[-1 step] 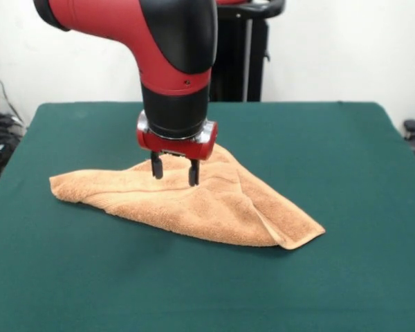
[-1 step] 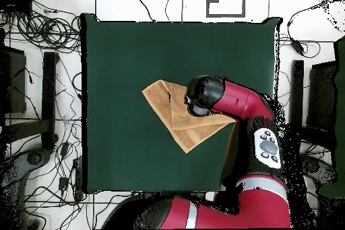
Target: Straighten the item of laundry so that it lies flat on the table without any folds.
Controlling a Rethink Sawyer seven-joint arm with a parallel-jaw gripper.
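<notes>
Green table cloth fills the foreground, with a folded peach-orange towel behind it and the gripper poised above the towel.

Most of both views is taken up by the table, its near edge lying closest in the front view. The red and black arm is seen coming down over the table's middle. The towel is found near the table's centre, folded over on itself into a rough triangle, one layer lapped across another, so it is not lying flat. In the overhead view the towel is partly covered by the arm. The two dark fingers are held apart, nothing is gripped between them, and their tips are seen just at the towel's raised middle fold.
</notes>
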